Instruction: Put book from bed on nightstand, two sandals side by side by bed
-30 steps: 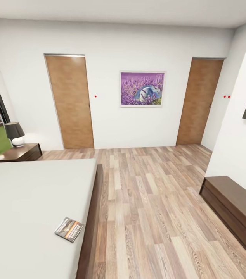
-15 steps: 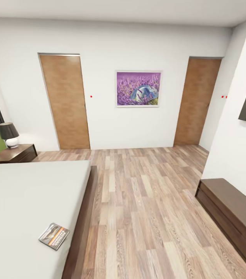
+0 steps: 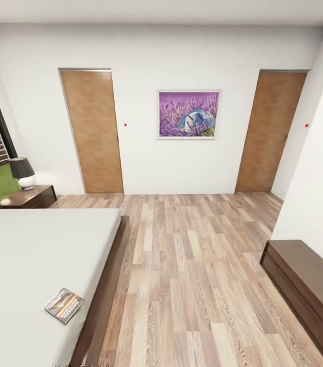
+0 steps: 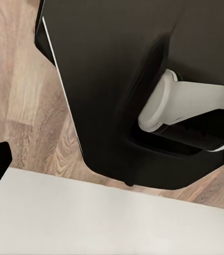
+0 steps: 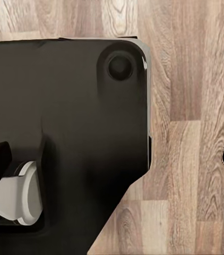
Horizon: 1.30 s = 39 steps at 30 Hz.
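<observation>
On the near left, the book [image 3: 64,305] lies flat on the bed [image 3: 34,255], close to its right edge, probably within easy reach from the floor [image 3: 192,265]. Far left, the nightstand [image 3: 26,198] holds a lamp [image 3: 22,172] but keeps bare top beside it. Whether either arm's jaws are open or closed, I cannot tell.

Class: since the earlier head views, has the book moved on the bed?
No. The book keeps its spot near the bed frame's floor-side edge; the whole view shifted, so the camera moved.

White walls [image 3: 182,51], brown doors [image 3: 92,132], purple lavender picture [image 3: 188,114], light wood-plank floor [image 3: 192,265], white bed [image 3: 24,260], grey-and-orange book [image 3: 63,305].
</observation>
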Tool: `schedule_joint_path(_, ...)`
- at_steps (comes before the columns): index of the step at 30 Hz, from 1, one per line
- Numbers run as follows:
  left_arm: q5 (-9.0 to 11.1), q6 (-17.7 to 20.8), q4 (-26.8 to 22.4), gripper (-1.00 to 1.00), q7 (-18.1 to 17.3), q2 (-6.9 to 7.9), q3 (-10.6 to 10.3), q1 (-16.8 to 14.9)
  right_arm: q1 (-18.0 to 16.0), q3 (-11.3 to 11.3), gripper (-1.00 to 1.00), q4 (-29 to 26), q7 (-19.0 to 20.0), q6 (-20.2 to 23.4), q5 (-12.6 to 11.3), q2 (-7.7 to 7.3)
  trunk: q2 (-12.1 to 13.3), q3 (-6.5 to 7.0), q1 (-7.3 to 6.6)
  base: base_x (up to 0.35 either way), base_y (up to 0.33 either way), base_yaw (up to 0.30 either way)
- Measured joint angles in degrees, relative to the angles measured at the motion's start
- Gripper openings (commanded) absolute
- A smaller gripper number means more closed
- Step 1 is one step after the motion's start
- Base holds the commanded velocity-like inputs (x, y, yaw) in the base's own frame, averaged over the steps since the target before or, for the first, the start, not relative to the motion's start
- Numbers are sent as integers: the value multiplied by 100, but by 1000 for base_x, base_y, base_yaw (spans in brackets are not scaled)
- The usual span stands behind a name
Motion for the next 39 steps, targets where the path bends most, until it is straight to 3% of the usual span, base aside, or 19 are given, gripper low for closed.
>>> schedule_joint_path(22, -1, -20, 10, 100, 2, 0, 5, 2, 2, 1, 100, 7, 11, 2, 0, -2, 5, -128, -2, 10, -25, 184)
schedule_joint_path(39, -12, -235, 14, 100, 1, 0, 0, 0, 3, 0, 100, 8, 9, 0, 0, -1, 5, -144, -4, 210, -140, 23)
